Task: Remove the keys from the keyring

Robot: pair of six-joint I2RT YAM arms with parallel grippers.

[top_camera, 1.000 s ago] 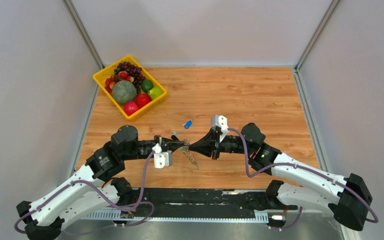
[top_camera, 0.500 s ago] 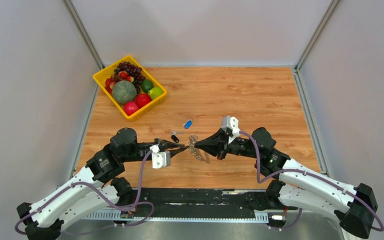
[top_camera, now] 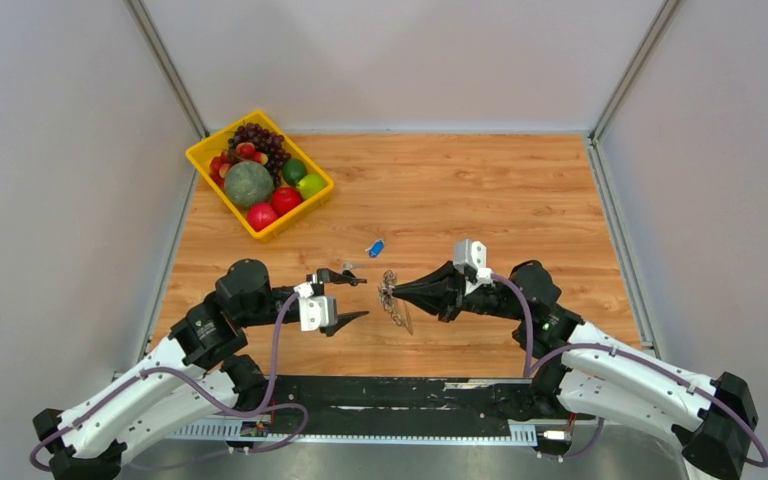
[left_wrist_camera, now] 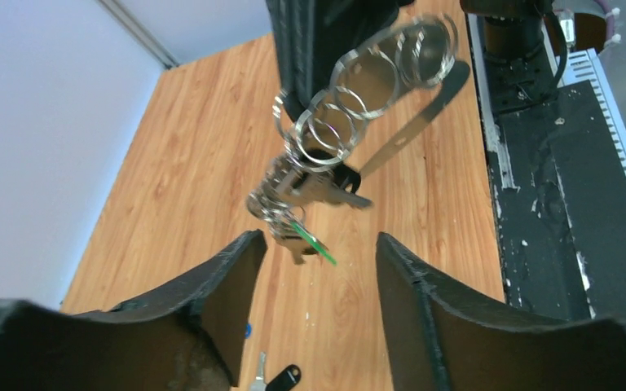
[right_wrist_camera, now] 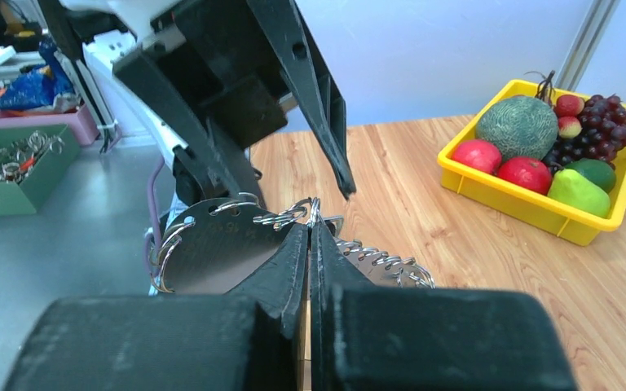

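You had the task only partly done. Your right gripper point(top_camera: 392, 292) was clamped tight on the thin greyish wire keyring point(left_wrist_camera: 344, 98), holding it up off the wooden table point(top_camera: 480, 190) in the gap between the two arms. From it hung the bunch of small flat silver-grey metal keys point(left_wrist_camera: 297, 191), one carrying a green plastic tag point(left_wrist_camera: 314, 240). Your left gripper point(top_camera: 364, 298) stood just beside the bunch with its jaws spread apart and nothing between them; from its wrist view the keys dangled ahead of the two black fingers point(left_wrist_camera: 220, 301), touching neither.

Three loose pieces lay on the boards a little beyond the grippers: a blue one, a plain silver key and a black one point(top_camera: 350, 267). I take those as removed, so you had made a small start. Most of the keys were on the ring, so the bulk of the work was left. How the rings link together I could not tell.
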